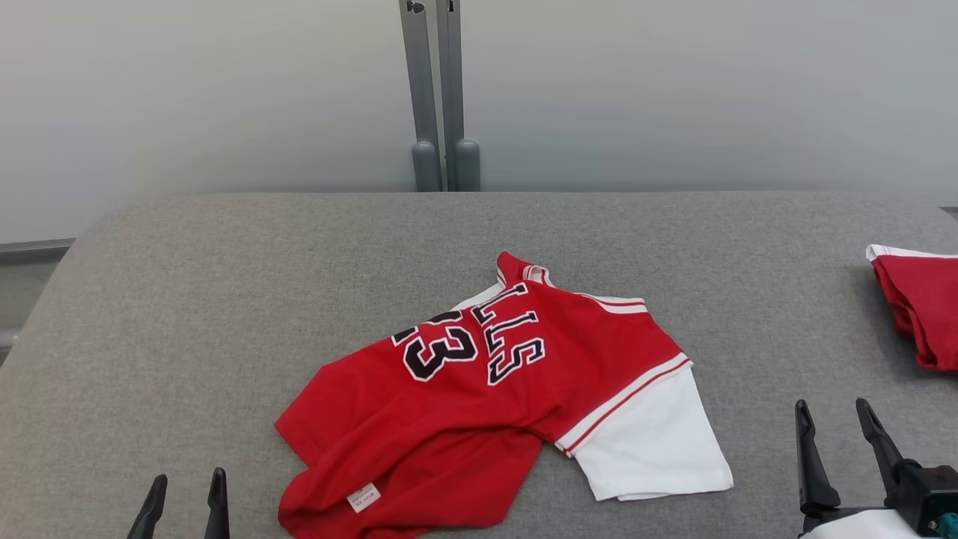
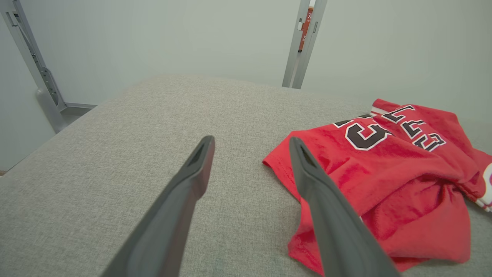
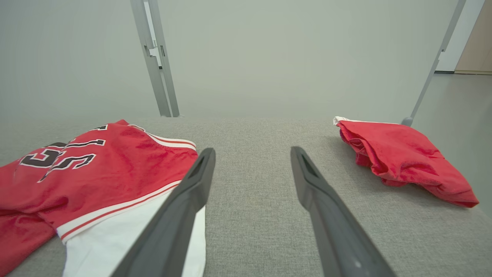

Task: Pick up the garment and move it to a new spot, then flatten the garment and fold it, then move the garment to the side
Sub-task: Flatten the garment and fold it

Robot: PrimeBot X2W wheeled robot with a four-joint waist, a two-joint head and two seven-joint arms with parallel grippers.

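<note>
Nearest us, our left jaws and right jaws both gape wide and hold nothing. Just beyond and between them, the crumpled red jersey with a white sleeve (image 1: 486, 389) lies on the grey fabric surface (image 1: 224, 299). A bunched red cloth (image 1: 917, 307) lies further right.

Garment (image 1: 479, 389) of red knit cloth with a faint sheen; its sleeve is plain, matt white cloth. The table (image 1: 224, 299) is covered in coarse, matt grey woven fabric. A second red garment (image 1: 917, 299) looks soft and slightly fuzzy. The posts (image 1: 438, 90) are smooth grey metal. The left gripper (image 1: 188, 477) and right gripper (image 1: 831, 404) have smooth, matt dark fingers that look like plastic.
</note>
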